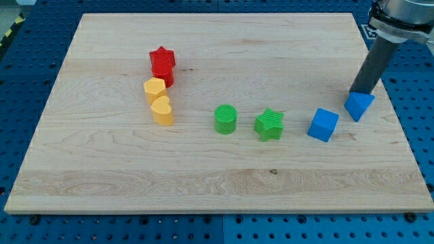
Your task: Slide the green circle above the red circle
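Green circle point(226, 119): ribbed short cylinder, upright, mid-board, just left of green star point(269, 125). Red circle point(164, 74) well apart toward view's upper left, right in front of red star point(163, 58). Pale wooden board point(102, 176) on blue perforated table point(417, 102). My tip point(358, 92): no jaws, touching blue triangular block point(359, 106) at view's right, far from green circle.

No readable text

Neither the blocks nor the table point(224, 176) carry any letters, numbers, labels or brand marks that can be read.
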### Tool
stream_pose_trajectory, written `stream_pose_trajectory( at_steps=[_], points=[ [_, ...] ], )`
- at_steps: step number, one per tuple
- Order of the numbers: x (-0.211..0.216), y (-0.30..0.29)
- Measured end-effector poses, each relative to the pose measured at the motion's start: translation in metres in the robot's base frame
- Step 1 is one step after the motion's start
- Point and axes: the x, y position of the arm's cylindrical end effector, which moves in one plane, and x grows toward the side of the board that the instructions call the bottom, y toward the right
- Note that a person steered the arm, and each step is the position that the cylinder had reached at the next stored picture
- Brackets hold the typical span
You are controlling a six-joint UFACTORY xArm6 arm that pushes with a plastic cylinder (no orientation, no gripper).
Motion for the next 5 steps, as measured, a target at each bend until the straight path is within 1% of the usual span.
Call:
stream_pose_trajectory(
  at_steps=[1,3,4,5],
  points=[
    [0.019,0.000],
    [0.037,0.000],
    [0.039,0.000],
    [0.031,-0.002]
  ],
)
